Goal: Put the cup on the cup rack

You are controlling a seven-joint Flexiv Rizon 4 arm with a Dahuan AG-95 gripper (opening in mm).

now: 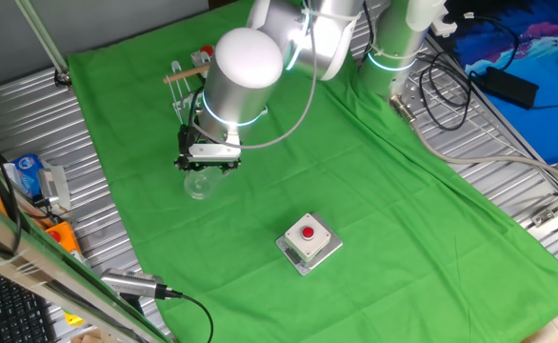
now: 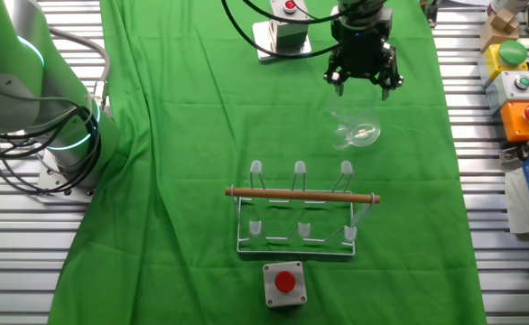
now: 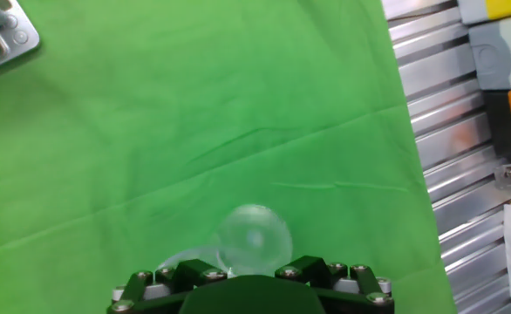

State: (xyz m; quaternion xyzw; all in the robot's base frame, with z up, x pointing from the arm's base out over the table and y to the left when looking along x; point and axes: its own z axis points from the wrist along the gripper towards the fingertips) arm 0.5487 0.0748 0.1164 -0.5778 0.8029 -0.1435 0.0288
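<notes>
Lying on the green cloth (image 2: pixel 174 135) is one clear cup (image 2: pixel 357 132), between the gripper (image 2: pixel 364 81) and the single cup rack (image 2: pixel 301 212). It looks light, rigid, slippery and breakable; the rim or small handle seems the safest hold. The gripper's jaws are spread. Three red-button boxes (image 2: pixel 284 283) are visible.

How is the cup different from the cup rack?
The cup is a small round thing lying on the green cloth; the cup rack is wider and stands upright. The cup is all clear, while the cup rack carries a wooden rod. Both are mostly see-through.
</notes>
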